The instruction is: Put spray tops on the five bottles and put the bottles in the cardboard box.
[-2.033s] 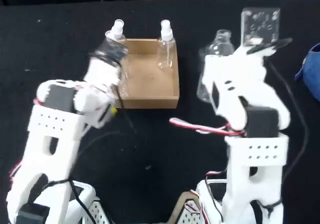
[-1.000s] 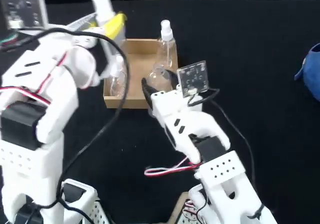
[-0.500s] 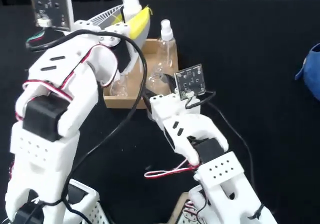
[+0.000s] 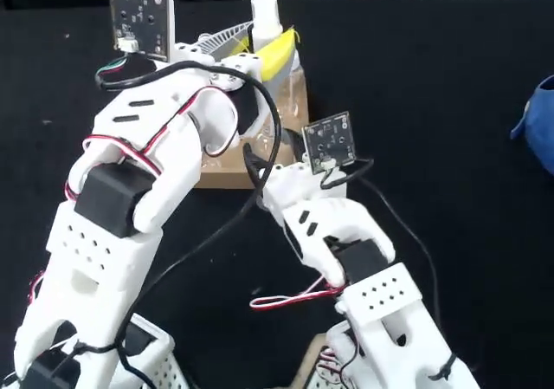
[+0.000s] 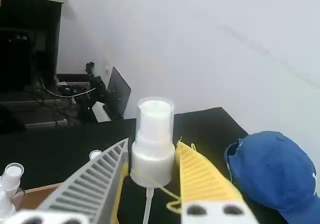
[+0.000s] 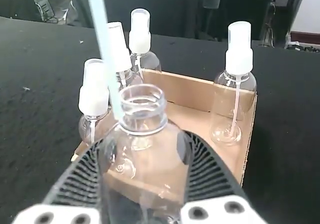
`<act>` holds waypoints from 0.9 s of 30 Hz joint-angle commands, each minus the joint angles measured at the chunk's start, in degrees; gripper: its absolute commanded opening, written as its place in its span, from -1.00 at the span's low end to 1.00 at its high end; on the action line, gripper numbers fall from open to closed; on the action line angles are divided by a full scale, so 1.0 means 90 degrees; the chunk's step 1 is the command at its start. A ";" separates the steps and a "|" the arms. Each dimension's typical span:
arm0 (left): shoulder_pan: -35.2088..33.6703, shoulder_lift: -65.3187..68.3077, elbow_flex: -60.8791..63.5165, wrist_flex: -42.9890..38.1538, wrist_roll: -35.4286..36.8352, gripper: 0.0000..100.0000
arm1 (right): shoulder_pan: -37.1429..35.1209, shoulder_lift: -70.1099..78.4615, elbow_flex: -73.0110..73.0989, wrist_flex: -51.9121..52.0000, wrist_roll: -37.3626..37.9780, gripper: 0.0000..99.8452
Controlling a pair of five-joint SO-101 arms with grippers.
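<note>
**Spray top poised at open bottle**

The left pincer (image 5: 150, 159) is closed on a white spray top (image 5: 152, 129). The right pincer (image 6: 147, 146) clasps the uncapped bottle (image 6: 142, 109), and the top's tube (image 6: 102, 39) hangs beside its neck. The cardboard box (image 6: 200, 92) sits just beyond.

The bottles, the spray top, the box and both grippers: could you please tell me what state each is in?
Open bottle: no top on, upright, held.
Spray top: off the bottle, held with its tube hanging down.
Four capped bottles: tops on, upright.
Cardboard box: open at the top.
Left gripper: shut on the spray top.
Right gripper: shut on the open bottle.
</note>
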 commanded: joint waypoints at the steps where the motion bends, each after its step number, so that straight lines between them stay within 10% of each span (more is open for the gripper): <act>1: 0.0054 -0.0127 -0.0044 -0.0176 0.0059 -0.93 | -0.0068 -0.0239 -0.0044 -0.0225 0.0020 -0.98; 27: 0.0376 -0.0303 0.0962 -0.0205 0.0068 -0.94 | -0.0049 -0.0269 -0.0015 -0.0557 0.0020 -0.98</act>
